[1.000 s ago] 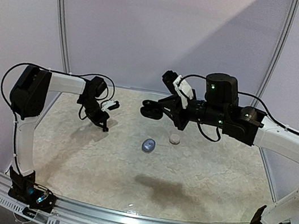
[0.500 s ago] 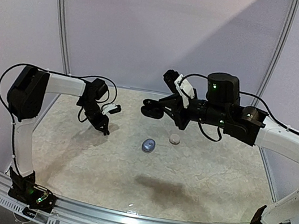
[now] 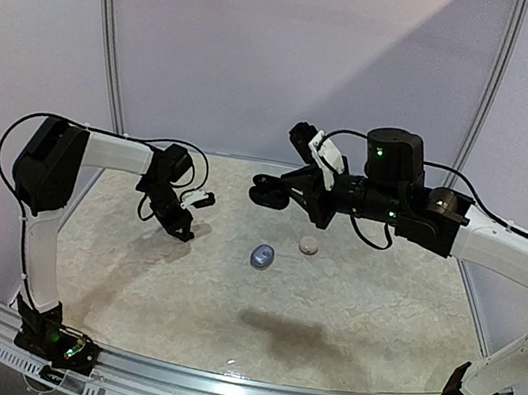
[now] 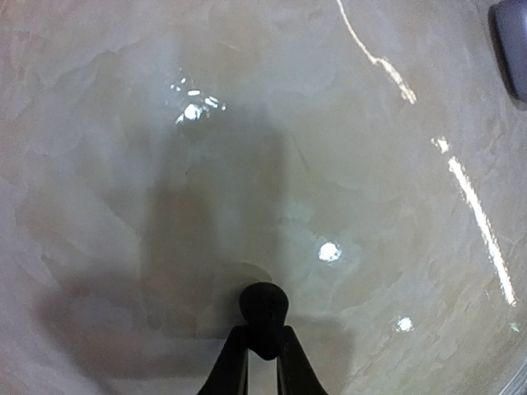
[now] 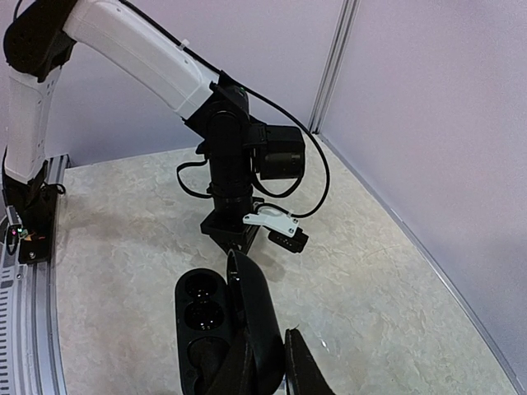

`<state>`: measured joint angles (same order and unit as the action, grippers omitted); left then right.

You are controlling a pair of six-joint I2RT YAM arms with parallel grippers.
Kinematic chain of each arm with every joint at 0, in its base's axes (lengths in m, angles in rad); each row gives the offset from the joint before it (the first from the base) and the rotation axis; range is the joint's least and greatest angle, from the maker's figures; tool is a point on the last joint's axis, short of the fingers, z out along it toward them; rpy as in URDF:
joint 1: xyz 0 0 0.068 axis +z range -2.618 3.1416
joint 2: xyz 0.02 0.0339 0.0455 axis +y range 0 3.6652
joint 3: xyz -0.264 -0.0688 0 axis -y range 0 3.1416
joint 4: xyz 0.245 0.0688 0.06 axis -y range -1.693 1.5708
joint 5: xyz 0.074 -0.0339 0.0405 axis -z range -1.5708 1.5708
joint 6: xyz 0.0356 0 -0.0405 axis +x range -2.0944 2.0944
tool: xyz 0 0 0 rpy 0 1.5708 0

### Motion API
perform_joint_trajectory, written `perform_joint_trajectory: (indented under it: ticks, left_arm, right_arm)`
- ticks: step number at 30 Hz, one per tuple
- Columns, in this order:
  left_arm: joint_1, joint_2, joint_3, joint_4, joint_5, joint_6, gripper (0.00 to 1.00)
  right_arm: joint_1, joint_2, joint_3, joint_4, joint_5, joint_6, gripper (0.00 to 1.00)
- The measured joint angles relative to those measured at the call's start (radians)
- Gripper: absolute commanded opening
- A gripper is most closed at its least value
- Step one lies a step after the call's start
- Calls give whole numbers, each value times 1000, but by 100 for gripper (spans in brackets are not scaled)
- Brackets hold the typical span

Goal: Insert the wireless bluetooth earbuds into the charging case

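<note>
currently the black earbud (image 4: 263, 304) sits pinched at the very tips of the left gripper (image 4: 263, 336), whose fingers are pressed together on it, low over the counter (image 3: 346, 313); whether the bud touches the surface i cannot tell. the charging case (image 5: 206, 325) meant to take it is well apart, to the right and farther back, held in the air by the right gripper (image 5: 273, 366), which is clamped on the case's near end with the lid open and the dark wells showing to its wrist camera. from above, the case's long axis runs roughly left to right, its free end toward the left arm. so the coming move is likely a lift and a carry rightward and back, bringing the bud over one well. the left arm bears the bud; the right arm probably needs only to offer the case. a grey-blue pebble-shaped thing (image 3: 262, 255) and a small pale round thing (image 3: 308, 247) lie on the counter between the two grippers, nearer the arm bases than the raised case.
</note>
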<state>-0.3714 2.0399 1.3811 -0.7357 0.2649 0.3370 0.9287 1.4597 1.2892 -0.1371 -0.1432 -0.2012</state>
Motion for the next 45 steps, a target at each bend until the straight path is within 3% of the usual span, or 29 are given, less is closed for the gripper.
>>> perform_joint_trajectory:
  ticks: [5, 13, 24, 36, 45]
  left_arm:
    - [0, 0, 3, -3, 0, 7, 0]
    - [0, -35, 37, -72, 5, 66, 0]
    - [-16, -349, 291, -446, 134, 248, 0]
    - [-278, -554, 437, -582, 202, 297, 0]
    - [-407, -532, 517, -587, 142, 276, 0]
  right_arm:
    - [0, -13, 0, -2, 0, 7, 0]
    - [0, -17, 0, -25, 0, 10, 0]
    - [0, 24, 44, -86, -1, -114, 0]
    - [23, 127, 142, -12, -26, -280, 0]
    - [66, 166, 159, 21, -42, -308, 0]
